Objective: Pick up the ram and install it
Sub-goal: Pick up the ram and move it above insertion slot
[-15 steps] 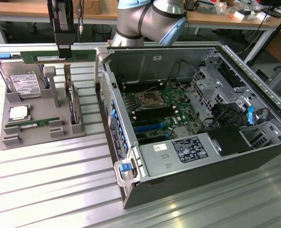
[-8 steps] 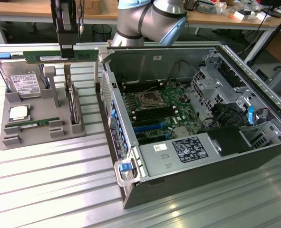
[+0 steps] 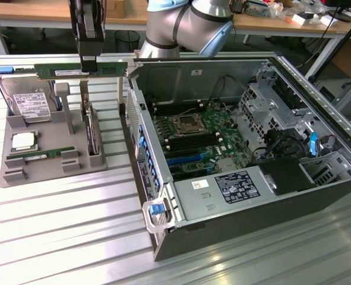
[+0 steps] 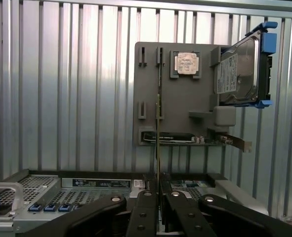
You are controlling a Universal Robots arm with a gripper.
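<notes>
Pincer (image 3: 89, 62): pinching the ram (image 3: 59, 71), high above the gray holder (image 3: 47, 132).
Watch out: your thin grip could let it tilt or slip.

Your ribbed metal table (image 3: 56, 225) carries two things directly. A grey holder tray (image 3: 56, 133) sits toward its far corner on the exterior view's left. An open computer case (image 3: 223, 225) lies just beside it, toward the exterior view's right edge.
</notes>
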